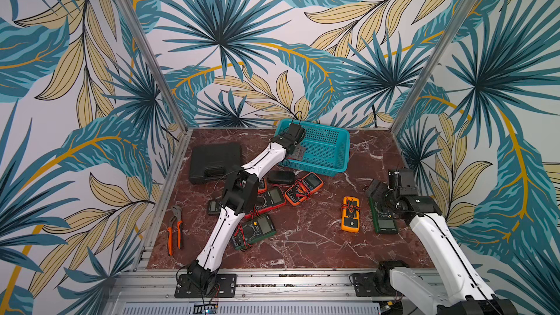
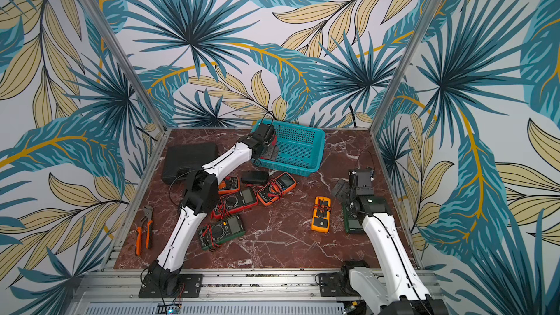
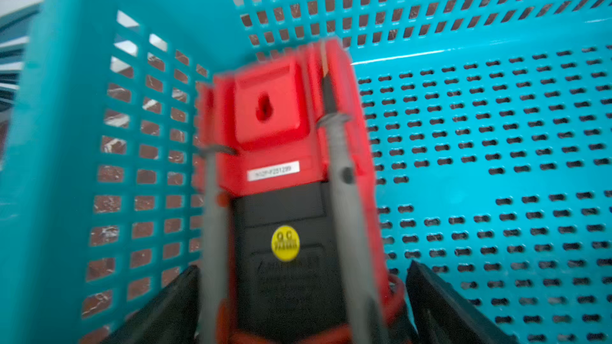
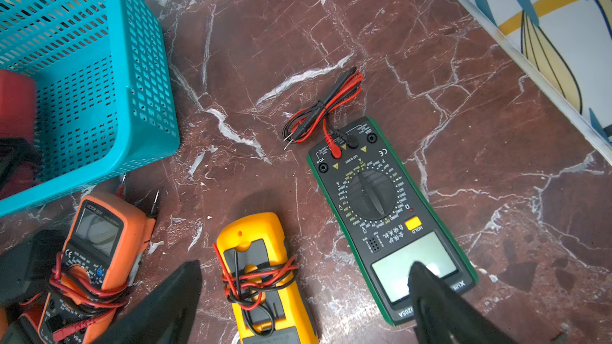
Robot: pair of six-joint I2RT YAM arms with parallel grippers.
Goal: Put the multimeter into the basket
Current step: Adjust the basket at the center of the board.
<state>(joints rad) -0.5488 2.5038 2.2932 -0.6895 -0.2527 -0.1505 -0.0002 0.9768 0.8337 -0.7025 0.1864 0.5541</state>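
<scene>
**Entry: red multimeter, in the basket, left jaws released**

Location. We recorded the red multimeter [image 3: 271, 127] inside the basket [image 3: 59, 127], back side up, its far end close to where a mesh wall met the floor. The wrist picture was blurred, so we could not tell whether it lay settled.

Left gripper [image 3: 304, 268]. Its fingers were spread wide on either side of the meter, clamping nothing that we could see.

Right gripper [image 4: 304, 264]. It was spread wide and empty above the table [image 4: 265, 44], between the yellow multimeter [image 4: 265, 276] and the green multimeter [image 4: 381, 210].

Also outside the basket: orange multimeter [image 4: 102, 243], black case [image 1: 215, 162], pliers [image 1: 175, 228] and clustered meters [image 1: 266, 198] under the left arm.

Hazards, in our judgement. The grey probes [image 3: 337, 167] and a red lead [image 3: 395, 296] ran just beside the fingers. A lead hooked on a finger during withdrawal would drag the meter up or out. In both top views the left wrist hung inside the rim at the end nearer the case, so a careless lift could catch that rim and shove or tip the basket.
</scene>
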